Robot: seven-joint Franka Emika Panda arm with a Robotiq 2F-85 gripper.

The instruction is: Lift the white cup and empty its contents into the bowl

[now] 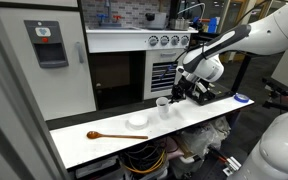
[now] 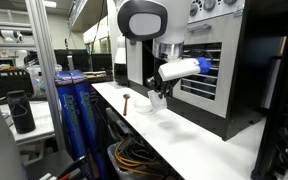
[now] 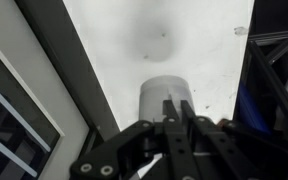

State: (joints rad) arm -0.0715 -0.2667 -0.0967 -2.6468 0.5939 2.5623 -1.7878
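The white cup (image 1: 163,106) is near the middle of the white counter, to the right of the bowl (image 1: 137,121). In the wrist view the cup (image 3: 164,95) shows as a white cylinder right in front of my fingers. My gripper (image 3: 174,108) has its two fingers close together, pinched on the cup's near wall. It also shows in both exterior views (image 1: 174,96) (image 2: 160,93), low over the counter. The cup does not touch the counter. Its contents are hidden. In the wrist view a faint round shape (image 3: 149,40) lies beyond the cup.
A brown wooden spoon (image 1: 104,134) lies on the counter (image 1: 94,148) left of the bowl. A white oven front with racks (image 1: 164,70) stands right behind. A blue-rimmed object (image 1: 242,98) sits at the counter's right end. Blue boxes (image 2: 74,110) stand beside the counter.
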